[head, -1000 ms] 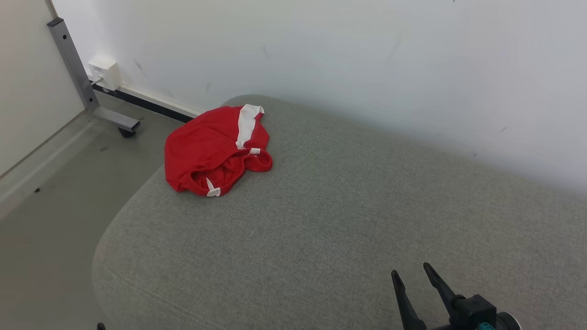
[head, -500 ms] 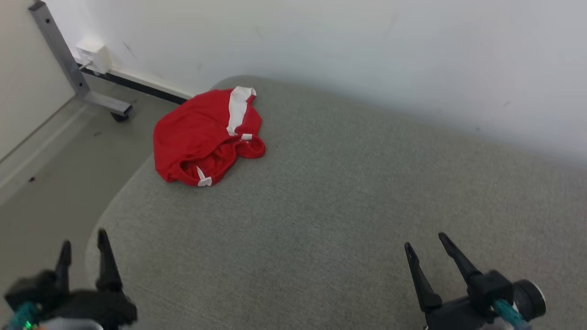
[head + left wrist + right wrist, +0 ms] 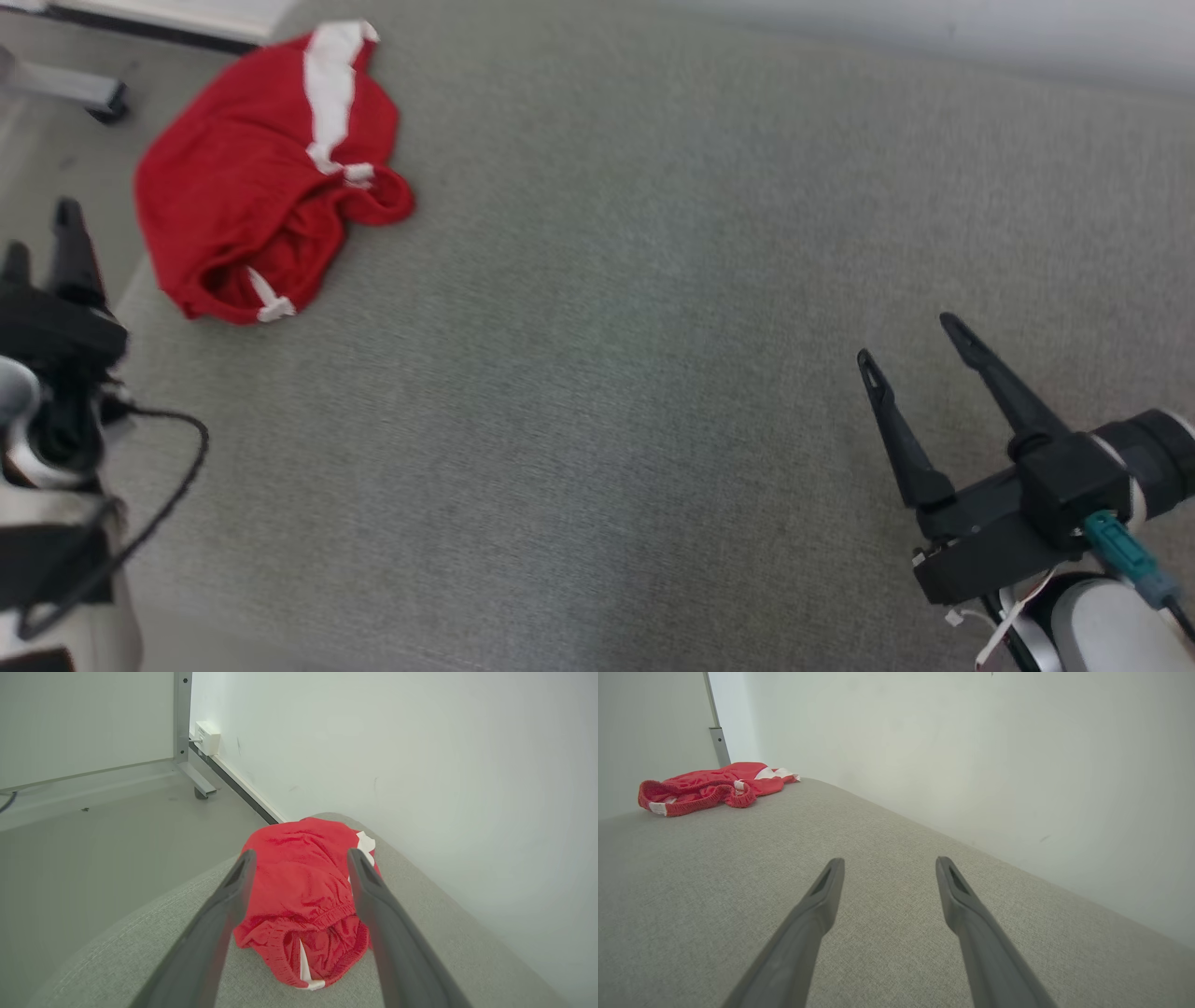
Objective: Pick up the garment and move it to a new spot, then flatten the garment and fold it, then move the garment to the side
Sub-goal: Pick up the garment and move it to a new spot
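Tilting down, the head camera shifts the whole picture, and against the grey cushion (image 3: 607,392) both arms have come forward since half a second ago. The left gripper (image 3: 39,233) now stands near the red garment (image 3: 252,187), which lies crumpled just ahead and to the right of its fingertips, on the cushion's corner. Its jaws are spread wide and hold nothing. The right gripper (image 3: 908,341) hangs over bare cushion, jaws parted and empty too, with the garment well apart, forward and to its left. The count: one garment, one cushion, two grippers, two fingers apiece.
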